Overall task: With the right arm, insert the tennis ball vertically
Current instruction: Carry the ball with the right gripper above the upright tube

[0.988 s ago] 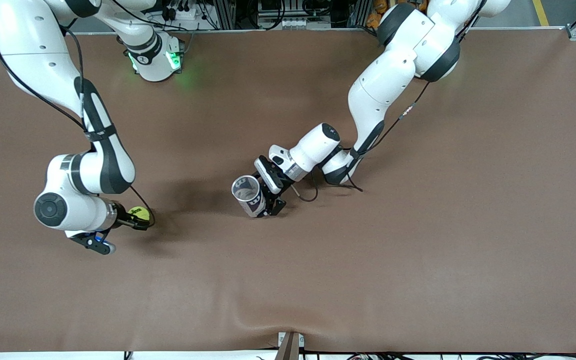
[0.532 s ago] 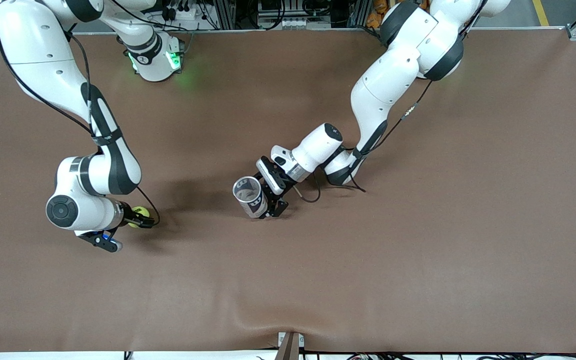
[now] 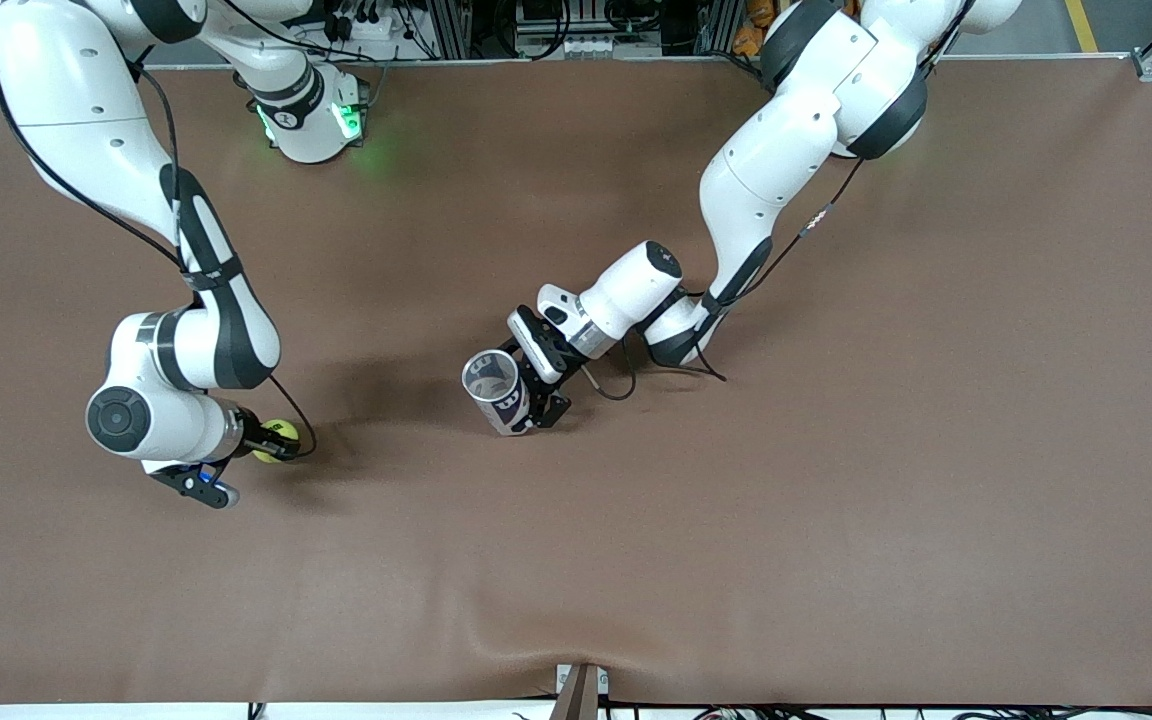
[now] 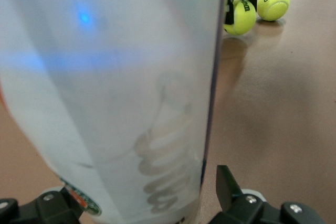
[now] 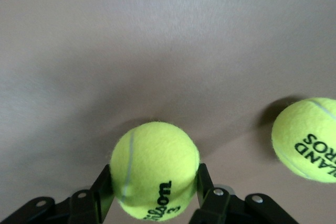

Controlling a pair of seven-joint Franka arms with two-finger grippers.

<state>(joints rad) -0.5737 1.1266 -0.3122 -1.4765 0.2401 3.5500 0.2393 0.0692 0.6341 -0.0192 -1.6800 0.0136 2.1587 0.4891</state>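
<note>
- The tennis ball (image 5: 155, 169) is the whole job, and I judge the job barely begun: the ball sits low at the table (image 3: 836, 500), toward my right arm's end, and it has not gone into anything yet.
- Table first: it carries the canister, the ball I am after, and a second tennis ball (image 5: 307, 139) lying just beside mine, apart from it.
- My right arm (image 3: 196, 330) is bent low over that end of the table, with its wrist down near the surface.
- My left arm (image 3: 756, 190) reaches to the middle of the table and waits there, steadying the canister.
- The clear canister (image 3: 498, 392) stands tilted, its open mouth up toward the front camera; my left gripper (image 3: 541, 395) has it between fingers spread wide, one on each side of its wall.
- My right gripper (image 5: 155, 203) has its fingers (image 5: 103, 190) pressed against both sides of the tennis ball, so I take the grasp as made.
- Left to do, as I judge it: lift the ball, carry it over the canister's mouth, lower it straight in, then let go.
</note>
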